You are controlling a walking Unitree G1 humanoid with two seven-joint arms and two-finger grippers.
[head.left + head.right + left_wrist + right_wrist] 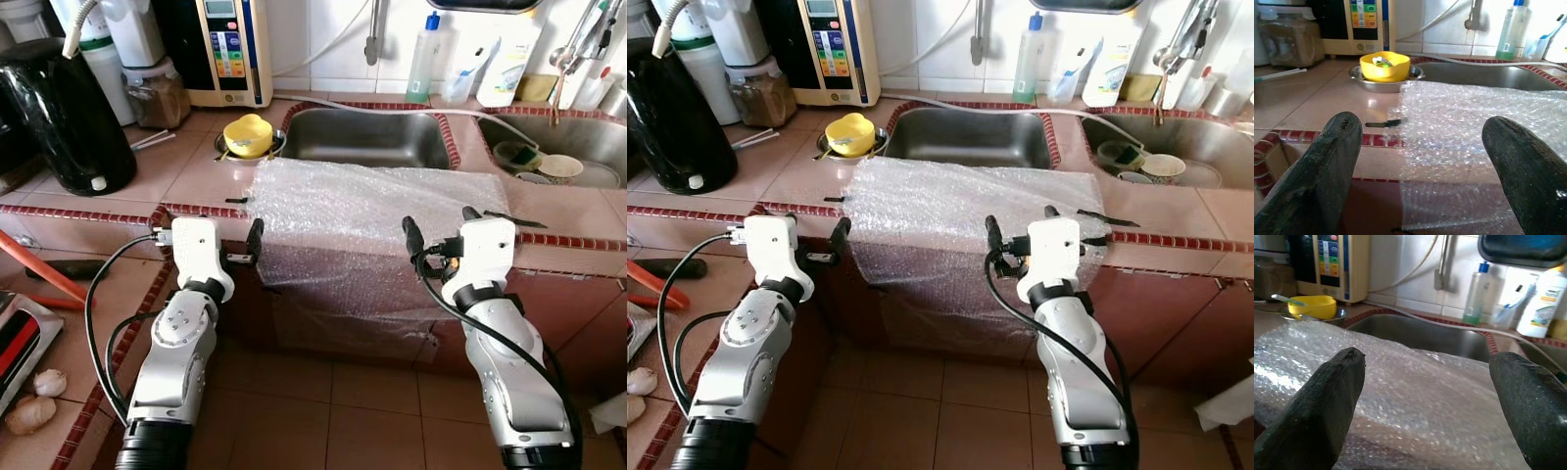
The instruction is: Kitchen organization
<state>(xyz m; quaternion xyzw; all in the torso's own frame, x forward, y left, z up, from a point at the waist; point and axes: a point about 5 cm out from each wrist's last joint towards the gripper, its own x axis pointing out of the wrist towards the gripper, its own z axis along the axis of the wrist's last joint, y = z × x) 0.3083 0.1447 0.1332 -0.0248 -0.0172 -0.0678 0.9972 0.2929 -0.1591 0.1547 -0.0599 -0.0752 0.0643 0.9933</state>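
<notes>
Left gripper [207, 239] fingers spread, empty, hovering just off the counter's front edge beside the left edge of the clear bubble wrap sheet [377, 211]. Right gripper [442, 229] likewise spread wide, empty, at the front edge over the sheet's right part, not visibly touching it. Sheet lies flat on the tiled countertop [186, 176] in front of the stainless steel sink basin [367, 137], its front portion draped down over the edge. Small dark knife-like item [1383, 123] lies at the sheet's left edge; yellow plastic bowl in a steel dish [249, 136] sits further back.

Risks, as a judgement: the thin, slippery film may slip through the fingers; an uneven pull could drag the overhanging sheet onto the floor, or sweep the dark item off.
</notes>
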